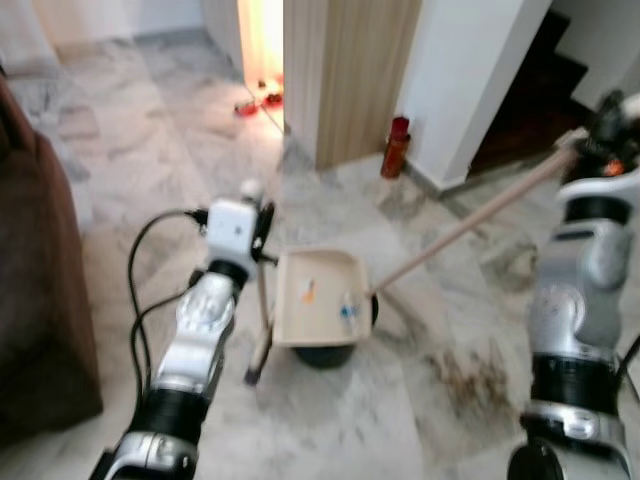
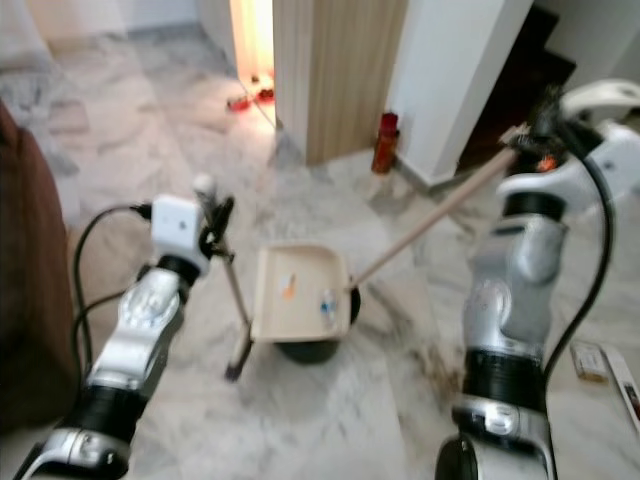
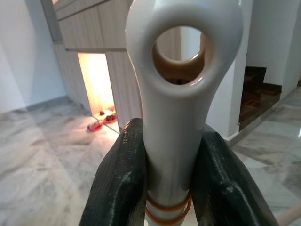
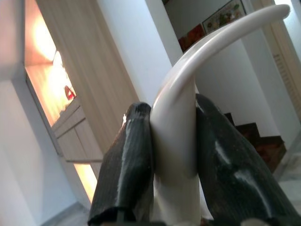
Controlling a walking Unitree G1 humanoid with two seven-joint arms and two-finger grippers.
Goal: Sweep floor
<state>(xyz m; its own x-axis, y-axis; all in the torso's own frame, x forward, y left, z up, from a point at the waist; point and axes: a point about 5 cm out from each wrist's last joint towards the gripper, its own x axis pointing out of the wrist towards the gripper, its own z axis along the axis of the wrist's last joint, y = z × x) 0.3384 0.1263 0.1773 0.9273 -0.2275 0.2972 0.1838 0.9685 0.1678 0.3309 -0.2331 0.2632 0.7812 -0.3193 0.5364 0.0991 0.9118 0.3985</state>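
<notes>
A cream dustpan [image 1: 318, 295] is held up off the marble floor in front of me, with orange and blue scraps [image 1: 346, 312] inside. The broom's upright handle [image 3: 181, 94] ends in a white loop, and my left gripper [image 1: 262, 228] is shut on it just below that loop. A long wooden dustpan handle [image 1: 470, 222] slants from the pan's right side up to my raised right gripper [image 1: 598, 128], which is shut on its curved white top [image 4: 176, 113]. A bin sits dark under the pan's front [image 1: 325, 355].
A patch of brown marbling [image 1: 470, 375] lies on the floor to the right of the pan. A red bottle [image 1: 396, 147] stands by the wooden wall corner. A brown sofa [image 1: 35, 270] fills the left edge. Dark stairs [image 1: 525, 95] rise at the far right.
</notes>
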